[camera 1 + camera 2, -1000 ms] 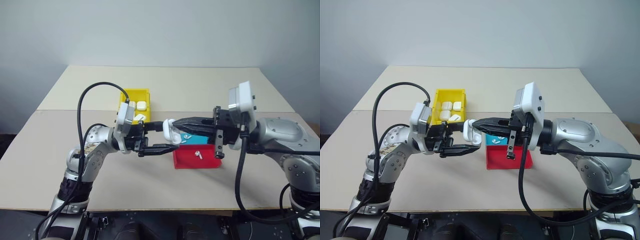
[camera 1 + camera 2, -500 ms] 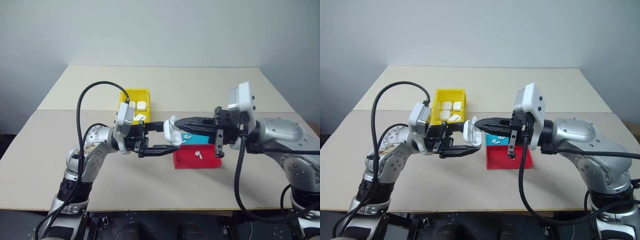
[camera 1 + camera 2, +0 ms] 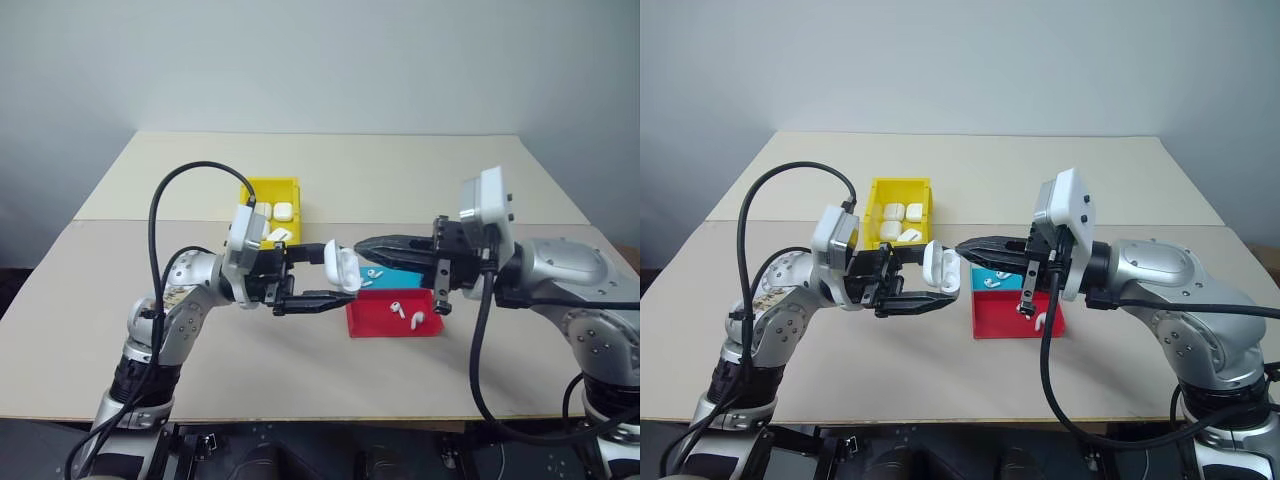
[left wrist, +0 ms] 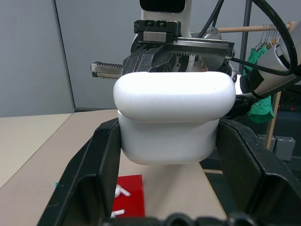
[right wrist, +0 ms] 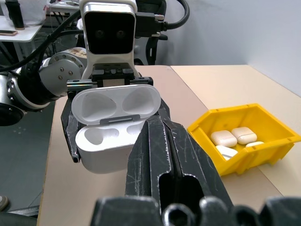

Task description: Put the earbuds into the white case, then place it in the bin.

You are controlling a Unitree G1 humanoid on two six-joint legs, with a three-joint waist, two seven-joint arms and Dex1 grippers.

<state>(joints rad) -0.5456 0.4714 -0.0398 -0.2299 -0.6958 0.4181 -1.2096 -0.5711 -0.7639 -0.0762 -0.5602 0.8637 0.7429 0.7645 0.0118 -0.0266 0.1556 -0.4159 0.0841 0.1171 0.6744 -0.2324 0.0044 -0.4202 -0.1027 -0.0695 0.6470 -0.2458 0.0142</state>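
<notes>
White and glossy, the case [image 5: 112, 127] is sitting clamped between the fingers of the left gripper [image 3: 318, 272], lifted clear of the bench [image 3: 300, 370] near its middle. Its lid is standing open, and the two empty wells are facing the right gripper [image 3: 368, 244], as the right wrist view is showing. That gripper is pressed shut, pointing level toward the case with its tips just short of the open mouth; whether anything is pinched between them cannot be told. The case is lying straight ahead of the right gripper, along its pointing line, so the right arm is the one placed to feed the wells while the left is only holding. The earbuds [image 3: 407, 312] are resting in the red tray [image 3: 375, 322], below and between the two arms, nearer the right one. The bin [image 3: 272, 193] is standing behind the left gripper, already holding several closed cases. Neither well appears filled, so loading is judged barely begun.
</notes>
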